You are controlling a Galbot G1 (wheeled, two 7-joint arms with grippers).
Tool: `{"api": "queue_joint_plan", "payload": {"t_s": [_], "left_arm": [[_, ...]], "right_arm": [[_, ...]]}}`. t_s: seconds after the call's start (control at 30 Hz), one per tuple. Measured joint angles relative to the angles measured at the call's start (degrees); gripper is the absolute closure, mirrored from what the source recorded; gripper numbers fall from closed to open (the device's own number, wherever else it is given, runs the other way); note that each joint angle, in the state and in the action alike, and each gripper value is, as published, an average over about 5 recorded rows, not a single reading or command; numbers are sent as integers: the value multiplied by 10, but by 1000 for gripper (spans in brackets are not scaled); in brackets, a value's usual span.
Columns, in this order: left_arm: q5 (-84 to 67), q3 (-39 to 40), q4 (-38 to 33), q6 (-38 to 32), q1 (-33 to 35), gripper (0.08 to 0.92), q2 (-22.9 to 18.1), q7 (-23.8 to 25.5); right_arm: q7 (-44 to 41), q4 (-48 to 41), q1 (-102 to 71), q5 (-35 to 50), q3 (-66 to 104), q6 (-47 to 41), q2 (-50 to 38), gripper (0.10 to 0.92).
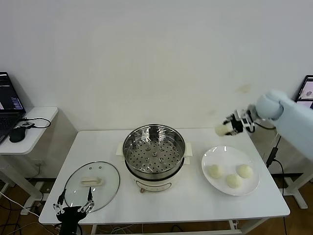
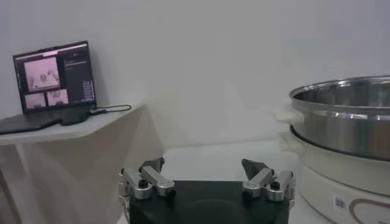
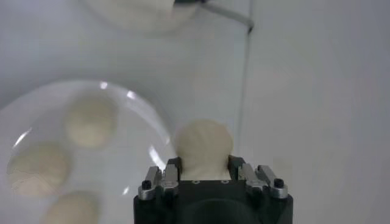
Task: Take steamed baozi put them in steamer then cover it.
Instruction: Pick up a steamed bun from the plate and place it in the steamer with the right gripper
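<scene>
At the near edge of the white rectangular table point(image 1: 195, 196), on the robot's left side, the left end effector point(image 1: 74, 209) hovered with its fingers spread apart and nothing between them. It was just in front of the round clear glass cover point(image 1: 92, 185), which lay flat on the table with its cream-white rectangular handle on top. In the left wrist view the open fingers point(image 2: 145, 178) pointed toward the wall.

In the middle of the table stood the round shiny stainless-steel steamer point(image 1: 154, 154) on its white electric base. Its perforated tray was visible inside and no bun lay in it. The cover was to the left of it, near but apart.

To the right of the steamer was a flat round white plate point(image 1: 247, 183). 3 small, smooth, pale cream-white steamed baozi point(image 1: 234, 180) rested on it, close to each other.

Farther back, above the far right part of the table behind the plate, the right end effector point(image 1: 231, 128) was in the air. Its fingers were closed on the 4th baozi point(image 3: 203, 146), which sat between the 2 pads in the right wrist view. This bun was lifted off the plate and well apart from the steamer.

On the far left was a small white side table point(image 1: 34, 132) with a black laptop point(image 1: 7, 105) on it.
</scene>
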Motion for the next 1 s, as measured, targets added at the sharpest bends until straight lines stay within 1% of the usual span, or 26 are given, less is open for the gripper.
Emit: {"api": "queue_joint_plan", "payload": {"t_s": [0.2,0.43,0.7,1.0], "left_arm": [[-4,-7,0,0,-1,177,2,0],[-10,-16,2,-2,0,177,2,-1],[-12,-19,8,-8,-2,177,-2,-3],[-11,-17,14,-9,-10,177,-9,-3]], "right_arm": [[12,-1,39,37,-53,17,70,533],[23,-29,51,37,-102,62,161,531],[40,-80,39,-22,-133,132,246,517],[65,-148,8,-110,-143,216,313,513]]}}
